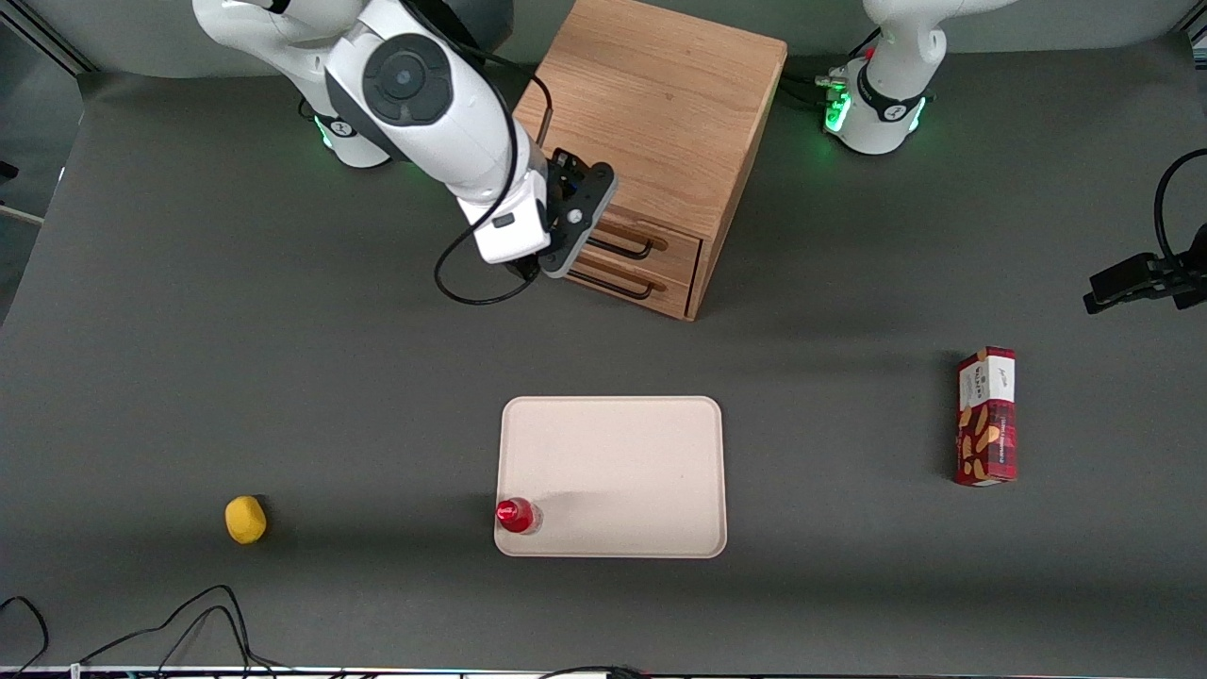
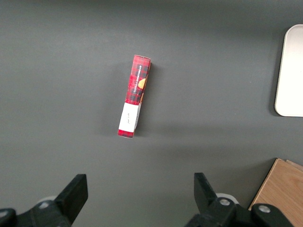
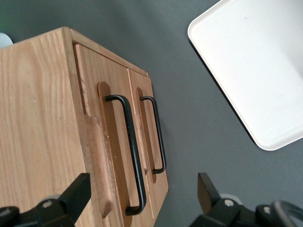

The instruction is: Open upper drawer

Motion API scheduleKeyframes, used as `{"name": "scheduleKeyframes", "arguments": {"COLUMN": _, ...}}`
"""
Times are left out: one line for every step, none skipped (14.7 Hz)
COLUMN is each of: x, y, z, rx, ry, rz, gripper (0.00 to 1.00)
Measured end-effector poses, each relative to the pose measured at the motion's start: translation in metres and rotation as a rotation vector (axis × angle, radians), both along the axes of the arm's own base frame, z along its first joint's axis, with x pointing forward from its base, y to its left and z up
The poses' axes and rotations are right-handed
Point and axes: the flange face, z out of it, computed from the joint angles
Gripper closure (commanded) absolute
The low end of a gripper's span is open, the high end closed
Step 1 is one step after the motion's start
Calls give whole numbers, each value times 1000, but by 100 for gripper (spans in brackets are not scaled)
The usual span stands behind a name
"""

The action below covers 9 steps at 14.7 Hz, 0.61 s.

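Dark grey tabletop (image 1: 236, 330) carries a wooden cabinet (image 1: 660, 104). Upper drawer (image 3: 102, 142) shut, its black handle (image 3: 130, 156) untouched. End effector (image 1: 577, 219) hovers just in front of the cabinet by the drawer fronts, fingers (image 3: 75, 194) spread apart, holding nothing. Lower drawer (image 3: 151, 137) also shut. White tray (image 1: 613, 476) nearer the camera.

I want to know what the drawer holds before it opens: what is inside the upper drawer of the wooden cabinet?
Nothing inside shows: the light-oak upper drawer with its thin black wire handle is shut. The right arm's open black two-finger gripper hangs in front of it.
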Motion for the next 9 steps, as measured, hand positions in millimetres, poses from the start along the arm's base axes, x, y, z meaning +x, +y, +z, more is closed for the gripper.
{"name": "scheduleKeyframes", "arguments": {"x": -4, "y": 4, "z": -4, "rx": -7, "ry": 3, "rz": 12, "gripper": 0}}
{"name": "scheduleKeyframes", "arguments": {"x": -6, "y": 7, "z": -10, "rx": -13, "ry": 9, "rz": 19, "gripper": 0}}
{"name": "scheduleKeyframes", "arguments": {"x": -7, "y": 8, "z": -15, "rx": -20, "ry": 16, "rz": 23, "gripper": 0}}
{"name": "scheduleKeyframes", "arguments": {"x": -8, "y": 8, "z": -22, "rx": -27, "ry": 25, "rz": 26, "gripper": 0}}
{"name": "scheduleKeyframes", "arguments": {"x": -8, "y": 8, "z": -29, "rx": -38, "ry": 31, "rz": 29, "gripper": 0}}
{"name": "scheduleKeyframes", "arguments": {"x": -8, "y": 8, "z": -38, "rx": -50, "ry": 31, "rz": 33, "gripper": 0}}
{"name": "scheduleKeyframes", "arguments": {"x": -7, "y": 8, "z": -48, "rx": -56, "ry": 27, "rz": 35, "gripper": 0}}
{"name": "scheduleKeyframes", "arguments": {"x": -7, "y": 9, "z": -58, "rx": -59, "ry": 25, "rz": 36, "gripper": 0}}
{"name": "scheduleKeyframes", "arguments": {"x": -7, "y": 10, "z": -68, "rx": -59, "ry": 26, "rz": 36, "gripper": 0}}
